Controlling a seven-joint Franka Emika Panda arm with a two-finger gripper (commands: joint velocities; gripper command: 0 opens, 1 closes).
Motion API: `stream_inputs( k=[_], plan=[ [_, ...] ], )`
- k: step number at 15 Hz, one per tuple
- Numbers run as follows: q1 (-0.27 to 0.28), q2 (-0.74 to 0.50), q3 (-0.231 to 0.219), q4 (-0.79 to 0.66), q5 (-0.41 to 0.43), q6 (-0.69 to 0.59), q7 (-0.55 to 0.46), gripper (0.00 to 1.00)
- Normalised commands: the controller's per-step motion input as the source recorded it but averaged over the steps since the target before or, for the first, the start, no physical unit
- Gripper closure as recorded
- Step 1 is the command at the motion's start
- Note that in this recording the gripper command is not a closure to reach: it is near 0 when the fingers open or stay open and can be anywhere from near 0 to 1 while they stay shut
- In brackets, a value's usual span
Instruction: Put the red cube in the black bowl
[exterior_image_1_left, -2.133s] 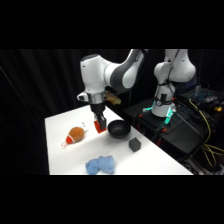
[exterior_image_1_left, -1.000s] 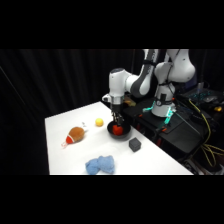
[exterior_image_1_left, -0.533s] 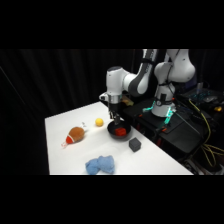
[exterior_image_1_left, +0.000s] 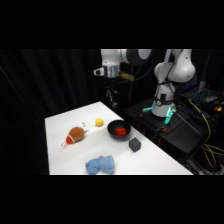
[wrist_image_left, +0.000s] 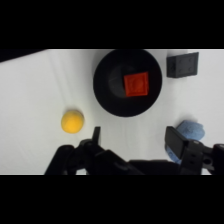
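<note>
Red cube (wrist_image_left: 136, 84) lies inside the black bowl (wrist_image_left: 107, 95), flat on its floor, slightly off centre. Arm raised high above the table (exterior_image_1_left: 65, 125), wrist over the bowl, camera looking straight down. Gripper (wrist_image_left: 134, 141) empty, fingers spread wide, touching nothing. Dark grey cube (wrist_image_left: 182, 64) just beside the bowl, yellow ball (wrist_image_left: 72, 121) near it on the other side, blue cloth (wrist_image_left: 190, 131) behind one finger. Orange-brown round object (exterior_image_1_left: 75, 135) apart from the bowl.

Above the black bowl (wrist_image_left: 127, 82) lies open room; the dark grey cube (wrist_image_left: 182, 64) sits just beside it.
</note>
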Motion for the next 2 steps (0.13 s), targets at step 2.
stream_inputs(
  k=[2],
  plan=[
    [-0.049,-0.32,0.006,0.25,0.106,-0.53,-0.10,0.00]
  ],
)
